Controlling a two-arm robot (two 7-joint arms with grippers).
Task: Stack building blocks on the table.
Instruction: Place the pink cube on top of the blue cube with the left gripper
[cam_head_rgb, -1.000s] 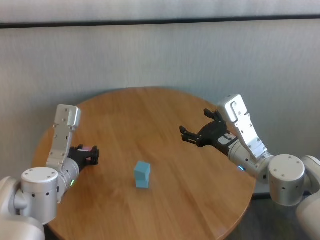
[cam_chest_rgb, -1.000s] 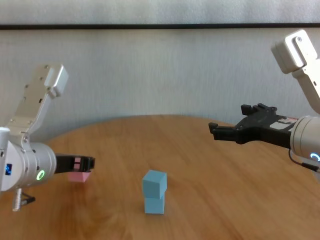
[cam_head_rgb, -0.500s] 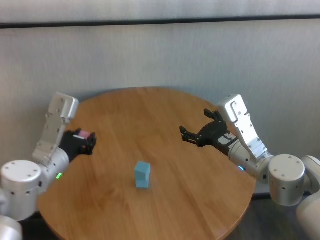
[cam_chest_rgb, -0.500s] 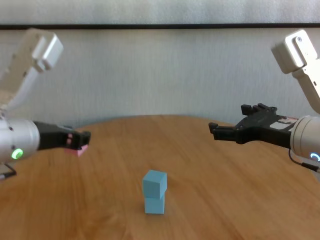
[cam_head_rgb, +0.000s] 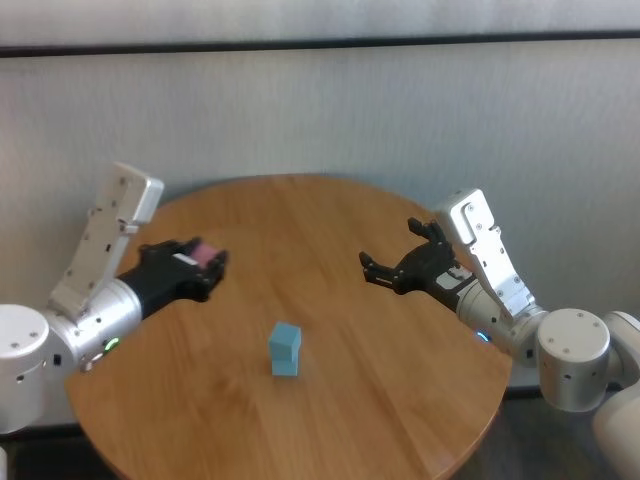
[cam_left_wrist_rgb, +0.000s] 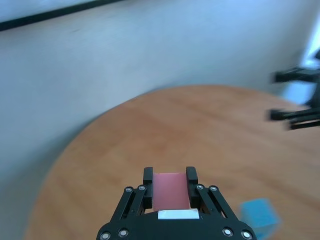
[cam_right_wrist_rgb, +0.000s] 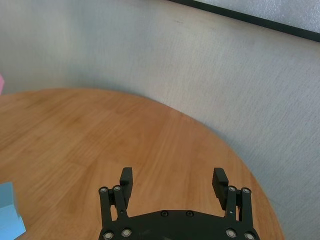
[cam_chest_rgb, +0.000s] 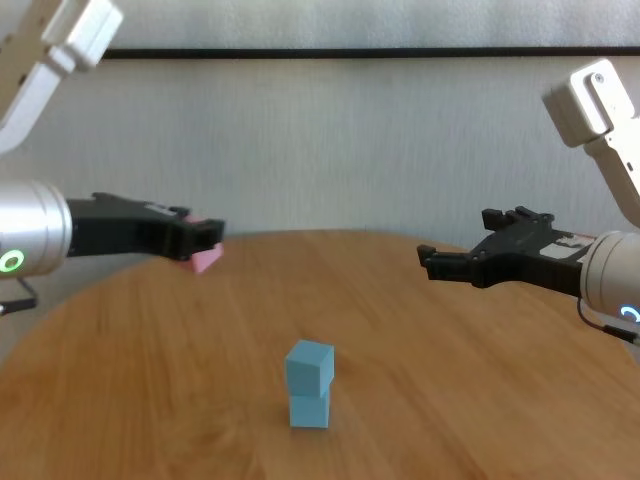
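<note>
Carrying the pink cube (cam_chest_rgb: 205, 258) clamped in our left gripper (cam_chest_rgb: 200, 240) above the table (cam_head_rgb: 400, 340), we next need to centre it over the two stacked blue cubes (cam_chest_rgb: 309, 385); our right gripper (cam_chest_rgb: 455, 262) hangs spread and empty.

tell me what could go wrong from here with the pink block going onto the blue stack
1. The upper blue block sits twisted on the lower blue block, so the stack already looks unsteady; a hard or off-centre placement could topple it.
2. The left end effector holds the pink block in the air above the table, by two sides only; a slip would drop it.
3. The open right end effector hovers beside the stack; the arms might crowd each other.
</note>
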